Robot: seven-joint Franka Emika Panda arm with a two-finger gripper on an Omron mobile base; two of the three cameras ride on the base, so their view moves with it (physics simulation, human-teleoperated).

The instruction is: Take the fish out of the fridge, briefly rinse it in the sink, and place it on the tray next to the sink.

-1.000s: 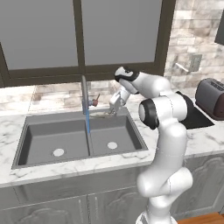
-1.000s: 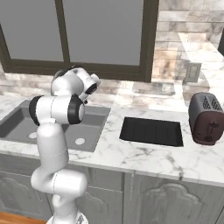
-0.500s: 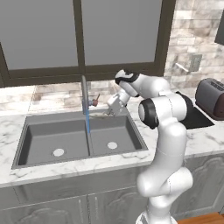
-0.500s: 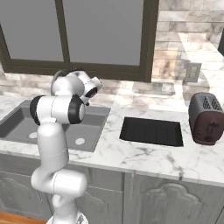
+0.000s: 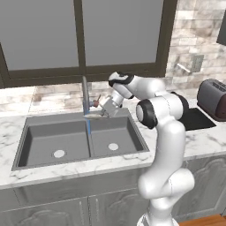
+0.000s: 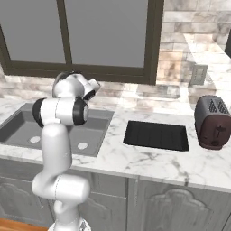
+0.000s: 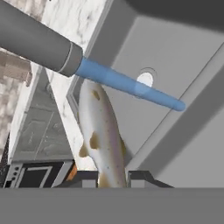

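While the arm reaches over the back of the sink (image 5: 48, 137), you see the gripper (image 5: 102, 113) closed on the fish (image 7: 101, 135), with the two dark finger tips clamped on its tail end at the bottom of the hand view. From there the fish extends away from the gripper, its pale, brown-spotted body pointing toward the faucet (image 7: 37, 43). A blue stream of water (image 7: 131, 85) leaves the faucet mouth and crosses just past the far end of the fish (you cannot tell from the hand view whether the water actually touches it). Behind the stream lies one grey basin with its round drain (image 7: 145, 80).

In the left base view, the gripper sits at the rear rim of the sink, just beside the thin faucet (image 5: 85, 95), with the blue stream (image 5: 88, 128) falling near the divider between the two basins.

In the right base view, the black tray (image 6: 156, 135) lies flat on the marble surface (image 6: 149, 164) between the sink (image 6: 27, 128) and the toaster (image 6: 213, 122).
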